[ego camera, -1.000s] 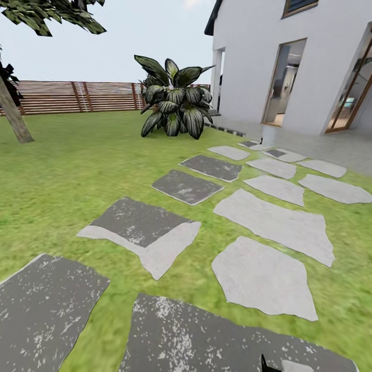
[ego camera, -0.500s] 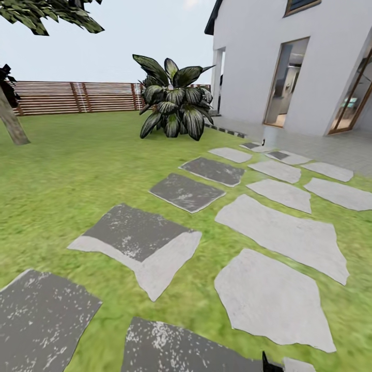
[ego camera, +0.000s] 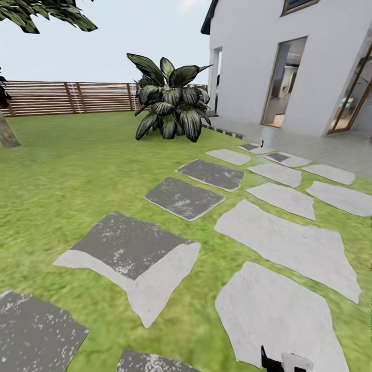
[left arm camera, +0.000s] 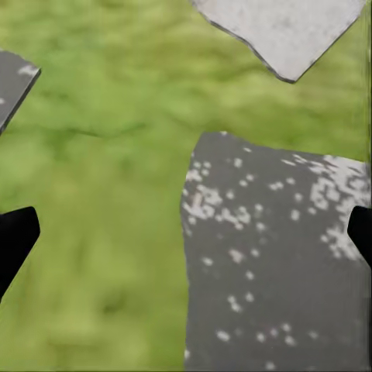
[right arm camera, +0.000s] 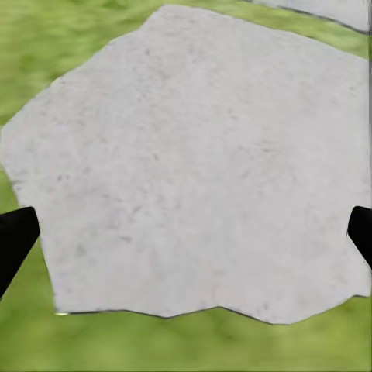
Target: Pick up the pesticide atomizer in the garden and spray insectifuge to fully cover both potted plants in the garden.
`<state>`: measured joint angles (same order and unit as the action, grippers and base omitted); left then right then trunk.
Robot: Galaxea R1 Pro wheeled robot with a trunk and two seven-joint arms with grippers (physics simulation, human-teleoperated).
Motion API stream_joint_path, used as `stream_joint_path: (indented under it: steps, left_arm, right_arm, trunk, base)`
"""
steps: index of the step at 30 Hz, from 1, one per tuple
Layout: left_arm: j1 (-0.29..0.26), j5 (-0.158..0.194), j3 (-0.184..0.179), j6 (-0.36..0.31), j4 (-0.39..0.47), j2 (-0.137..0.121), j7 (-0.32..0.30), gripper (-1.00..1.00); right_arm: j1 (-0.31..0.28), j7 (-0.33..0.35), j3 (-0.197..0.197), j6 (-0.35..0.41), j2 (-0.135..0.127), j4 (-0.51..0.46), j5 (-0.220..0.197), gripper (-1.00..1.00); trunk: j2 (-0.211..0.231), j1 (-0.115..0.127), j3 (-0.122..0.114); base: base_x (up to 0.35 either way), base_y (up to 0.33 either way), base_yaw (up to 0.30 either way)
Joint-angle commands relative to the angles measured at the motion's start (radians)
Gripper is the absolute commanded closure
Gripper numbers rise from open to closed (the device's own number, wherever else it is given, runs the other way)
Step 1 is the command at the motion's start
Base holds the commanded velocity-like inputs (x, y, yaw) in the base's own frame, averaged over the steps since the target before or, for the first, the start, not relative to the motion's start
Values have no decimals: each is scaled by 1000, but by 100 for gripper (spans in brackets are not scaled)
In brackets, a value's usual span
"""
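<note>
Nearest, the left gripper (left arm camera: 186, 232) hangs over a dark grey speckled stepping stone (left arm camera: 271, 271) and the green lawn (left arm camera: 101, 155). Its two black fingertips (left arm camera: 15, 236) stand wide apart with nothing between them. The right gripper (right arm camera: 186, 232) is likewise spread and empty, above a pale grey irregular stepping stone (right arm camera: 201, 163); part of it also shows at the bottom edge of the head view.

Compared with the two preceding head views, the whole picture has shifted. The near stones have slid down and outward, and the dark, striped broad-leaved shrub (ego camera: 169, 108) sits slightly larger. This is camera travel, so the robot is judged to be rolling forward along the path, not handling anything.

Farther on, a tiny dark upright object (ego camera: 262, 144) stands at the edge of the grey paved terrace (ego camera: 336, 147) beside the white house (ego camera: 253, 62). It may be the pesticide atomizer, though it is too small to confirm.

At the back, the brown horizontal-slat wooden fence (ego camera: 77, 97) closes the garden. The task is judged early, with approach under way and pickup not yet begun.
</note>
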<state>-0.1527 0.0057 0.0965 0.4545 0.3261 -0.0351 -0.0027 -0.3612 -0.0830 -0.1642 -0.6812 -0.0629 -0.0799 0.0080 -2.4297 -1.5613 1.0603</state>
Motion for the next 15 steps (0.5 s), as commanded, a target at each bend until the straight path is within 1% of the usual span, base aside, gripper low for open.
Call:
stream_joint_path:
  steps: [1,15]
  left_arm:
    - [0,0,2,3,-1,1,0,-100]
    - [0,0,0,3,-1,1,0,-100]
  right_arm:
    - [-1,-1,-2,-3,0,1,1,-100]
    - [-1,0,-1,-3,-2,2,1,-100]
  trunk:
    - [0,0,1]
    - [0,0,0]
  base:
    - [337,0,-222]
    - [337,0,-261]
